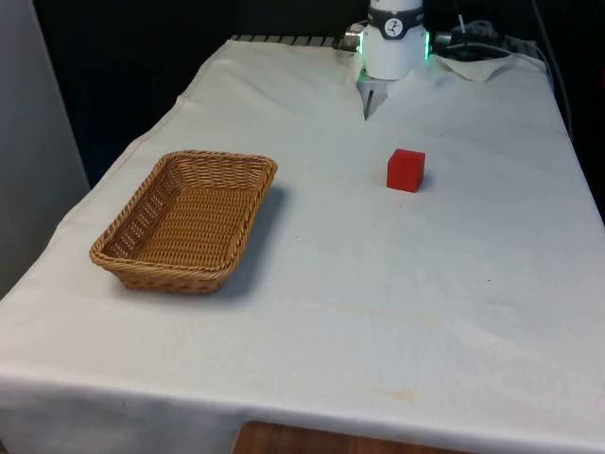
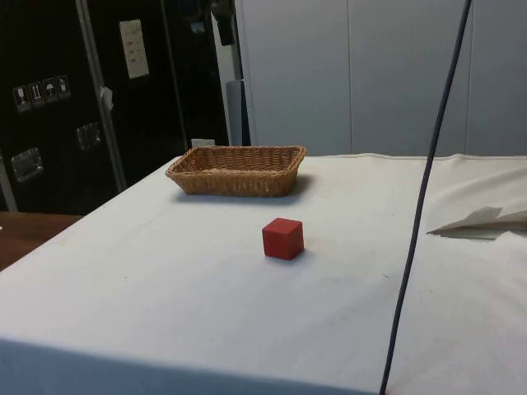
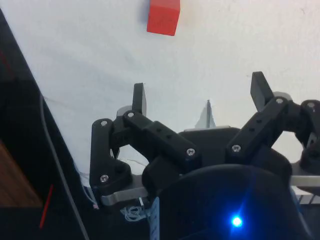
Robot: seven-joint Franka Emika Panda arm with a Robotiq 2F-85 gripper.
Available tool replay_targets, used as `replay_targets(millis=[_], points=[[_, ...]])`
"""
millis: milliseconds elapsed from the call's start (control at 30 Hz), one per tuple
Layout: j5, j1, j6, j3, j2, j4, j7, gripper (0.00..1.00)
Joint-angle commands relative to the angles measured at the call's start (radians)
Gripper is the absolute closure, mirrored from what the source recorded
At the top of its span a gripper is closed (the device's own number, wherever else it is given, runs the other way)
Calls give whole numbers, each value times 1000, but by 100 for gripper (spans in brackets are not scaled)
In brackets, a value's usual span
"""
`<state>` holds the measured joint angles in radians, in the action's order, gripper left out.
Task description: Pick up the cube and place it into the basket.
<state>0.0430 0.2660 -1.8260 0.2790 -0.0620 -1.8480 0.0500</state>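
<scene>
Cube (image 1: 406, 170), red, sits on the white cloth (image 1: 378, 303), upright, apart from everything. Wicker basket (image 1: 186, 219) lies well apart at about 8 o'clock from it in the front view, holding nothing. Gripper (image 3: 199, 97) hangs above the cloth short of the cube, fingers (image 3: 139, 99) spread wide, grasping nothing.

cube (image 1: 406, 170) on the table (image 1: 378, 284), basket (image 1: 184, 220) toward front view's left.
</scene>
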Motion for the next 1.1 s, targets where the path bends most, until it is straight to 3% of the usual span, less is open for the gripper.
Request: replay_targets(millis=[0,633,767,900,933,967,1067], points=[[-3,0,0,-2,1,-1,-3,0],[-91,0,-19,-23,32,-45,-95,0],[-132,2,-49,-28,51,-73,-135,0],[-152,2,-61,-35,62,-88,-159,0],[-137,0,-45,-33,50,-76,-143,0],[-160,2,-66,-39,67,-95,-170,0],[-162,1,-73,-42,74,-106,-180,0]])
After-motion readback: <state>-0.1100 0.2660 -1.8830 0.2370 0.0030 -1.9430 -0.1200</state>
